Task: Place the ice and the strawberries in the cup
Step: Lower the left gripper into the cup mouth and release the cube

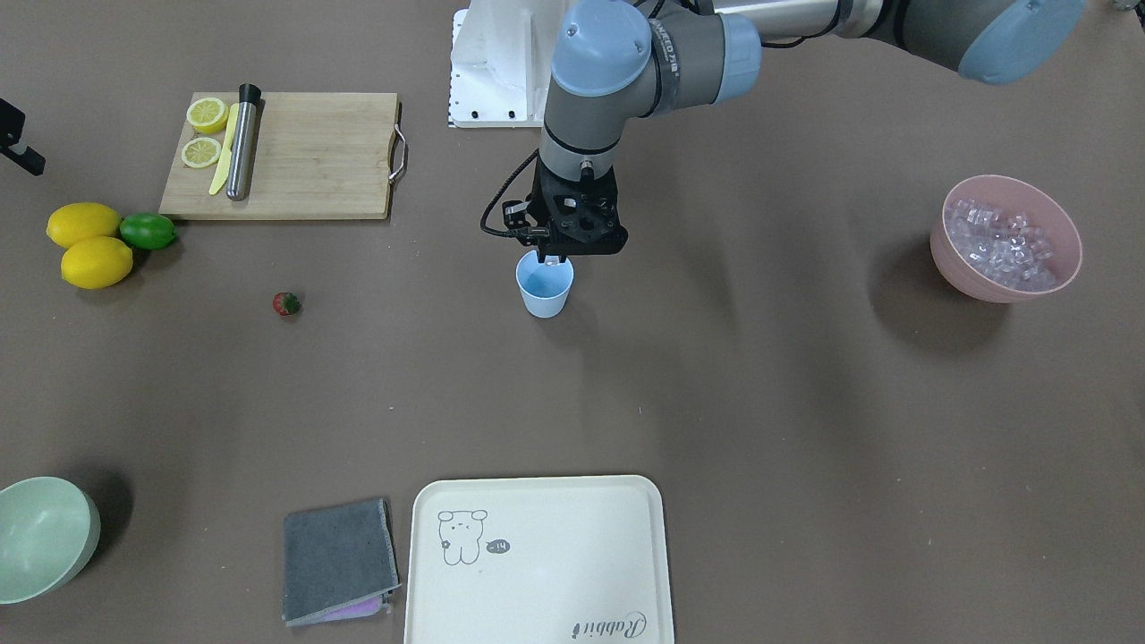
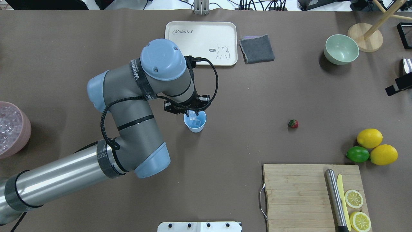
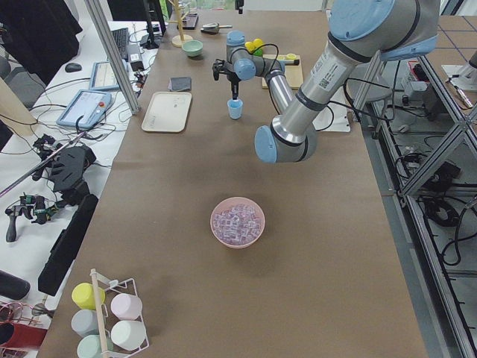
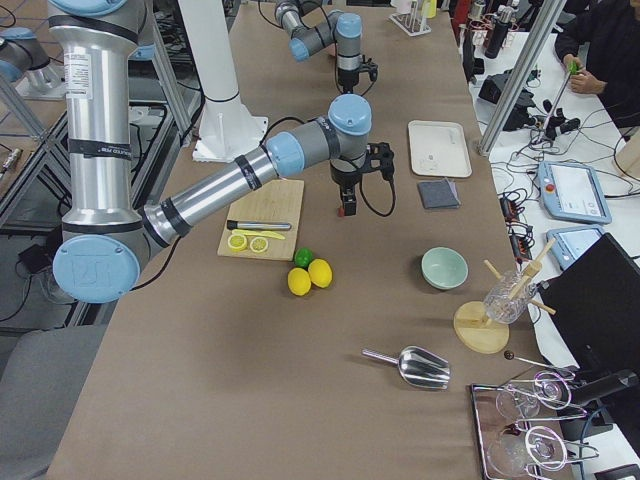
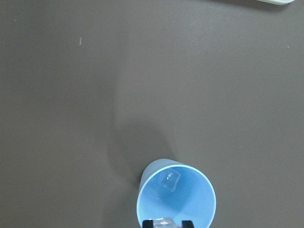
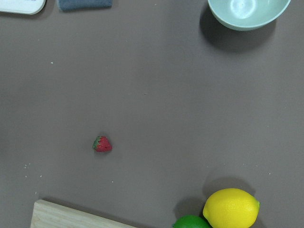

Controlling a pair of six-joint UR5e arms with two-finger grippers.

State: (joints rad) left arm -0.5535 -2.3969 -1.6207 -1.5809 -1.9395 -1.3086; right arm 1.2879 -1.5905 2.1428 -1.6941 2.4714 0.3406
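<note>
A long desk (image 3: 194,298) with a dull brown cover fills the middle of the room. A white bench (image 3: 30,171) runs along 1 side, behind silver metal posts (image 3: 112,52). A grey chair (image 4: 40,410) stands at 1 corner. The light is even and the shadows are soft.

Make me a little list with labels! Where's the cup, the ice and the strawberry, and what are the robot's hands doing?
cup: light blue cup, upright, in the middle
in the cup: one ice cube
left gripper: over the cup, shut on a second cube
pink bowl: full of ice, on the robot's left
strawberry: lying alone, not in the cup
right gripper: up in the air; open or shut, can't tell
</note>
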